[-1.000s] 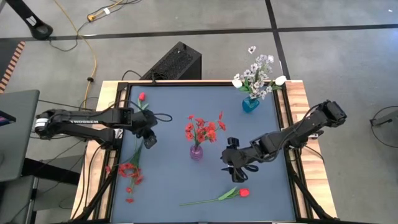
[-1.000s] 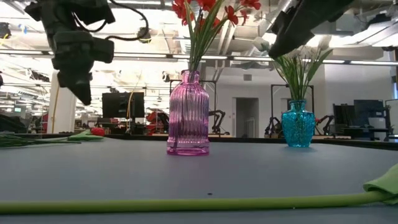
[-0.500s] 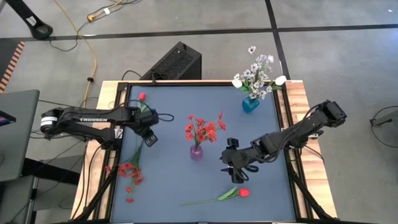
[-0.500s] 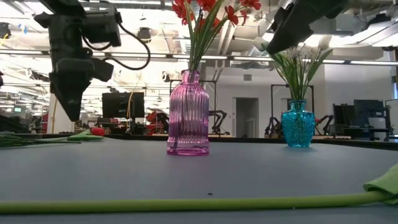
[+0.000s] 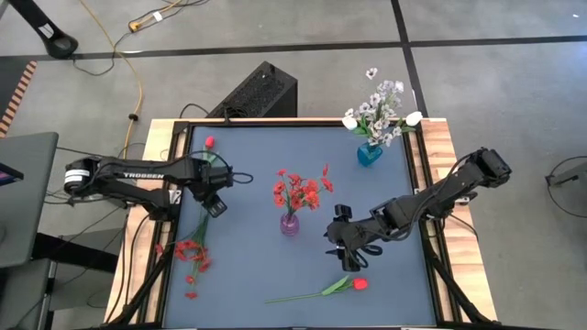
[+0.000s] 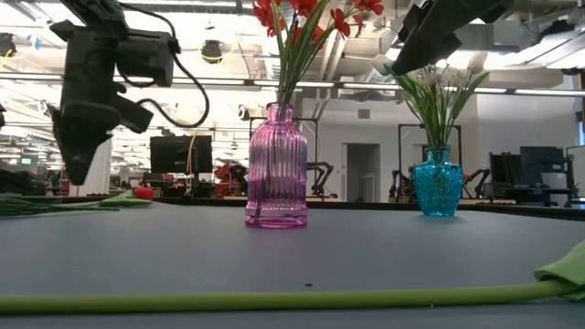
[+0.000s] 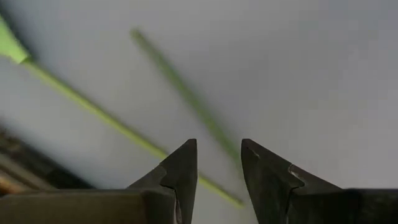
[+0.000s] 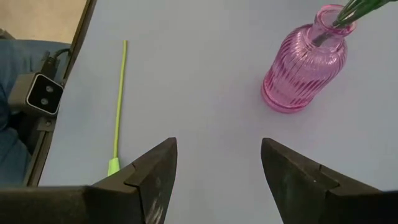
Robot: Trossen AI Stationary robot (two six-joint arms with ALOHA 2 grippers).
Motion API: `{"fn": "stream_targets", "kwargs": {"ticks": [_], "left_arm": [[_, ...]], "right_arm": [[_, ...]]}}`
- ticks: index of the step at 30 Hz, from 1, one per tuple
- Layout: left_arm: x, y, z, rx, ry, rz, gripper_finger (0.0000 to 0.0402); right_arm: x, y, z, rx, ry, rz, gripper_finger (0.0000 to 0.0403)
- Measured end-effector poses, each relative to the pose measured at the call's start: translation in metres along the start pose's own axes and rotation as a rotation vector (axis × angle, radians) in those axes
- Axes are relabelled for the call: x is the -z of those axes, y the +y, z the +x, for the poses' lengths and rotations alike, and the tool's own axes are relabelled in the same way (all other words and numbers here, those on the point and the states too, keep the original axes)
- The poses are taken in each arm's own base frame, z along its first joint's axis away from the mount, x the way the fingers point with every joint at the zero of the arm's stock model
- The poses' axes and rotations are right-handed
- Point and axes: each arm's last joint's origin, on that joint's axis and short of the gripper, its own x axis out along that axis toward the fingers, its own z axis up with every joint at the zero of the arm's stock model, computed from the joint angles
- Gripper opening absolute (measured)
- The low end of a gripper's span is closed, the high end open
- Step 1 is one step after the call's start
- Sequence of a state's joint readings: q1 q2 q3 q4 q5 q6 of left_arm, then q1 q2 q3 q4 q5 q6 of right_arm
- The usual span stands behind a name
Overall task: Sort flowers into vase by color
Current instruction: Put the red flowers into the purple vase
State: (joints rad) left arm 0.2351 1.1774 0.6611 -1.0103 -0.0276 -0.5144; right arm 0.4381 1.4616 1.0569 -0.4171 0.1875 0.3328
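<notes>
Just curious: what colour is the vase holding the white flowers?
Teal blue glass; the vase shows best in the low view.

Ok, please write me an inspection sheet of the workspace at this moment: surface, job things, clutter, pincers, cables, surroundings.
Surface: blue-grey table mat in a wooden frame.
Job things: pink vase mid-table holds red flowers; blue vase at the far right corner holds white flowers. Loose: red tulip near the front edge, red spray at front left, second red tulip at far left.
Clutter: nothing seen.
Pincers: left pincer over the loose stems at the left, fingers apart, empty; right pincer open, empty, above the front tulip.
Cables: yellow cable on the floor.
Surroundings: black box behind the table.
</notes>
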Motion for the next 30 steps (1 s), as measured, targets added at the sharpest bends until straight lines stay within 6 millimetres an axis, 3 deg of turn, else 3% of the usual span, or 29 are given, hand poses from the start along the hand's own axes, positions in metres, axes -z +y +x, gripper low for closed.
{"fn": "stream_targets", "kwargs": {"ticks": [9, 19, 24, 30], "left_arm": [[0.013, -0.018, 0.004, -0.022, -0.022, 0.044, 0.0113], [0.037, -0.017, 0.039, -0.016, 0.015, -0.007, 0.0149], [0.040, -0.016, 0.044, 0.007, 0.030, -0.002, 0.0166], [0.039, -0.018, 0.045, 0.046, 0.037, 0.033, 0.0156]], "right_arm": [[0.000, 0.000, 0.000, 0.002, 0.000, -0.016, 0.0260], [-0.001, -0.001, 0.000, 0.002, -0.005, -0.048, 0.0260], [-0.001, -0.002, 0.000, 0.005, -0.007, -0.040, 0.0260], [-0.002, -0.002, 0.000, 0.001, -0.018, -0.036, 0.0260]]}}
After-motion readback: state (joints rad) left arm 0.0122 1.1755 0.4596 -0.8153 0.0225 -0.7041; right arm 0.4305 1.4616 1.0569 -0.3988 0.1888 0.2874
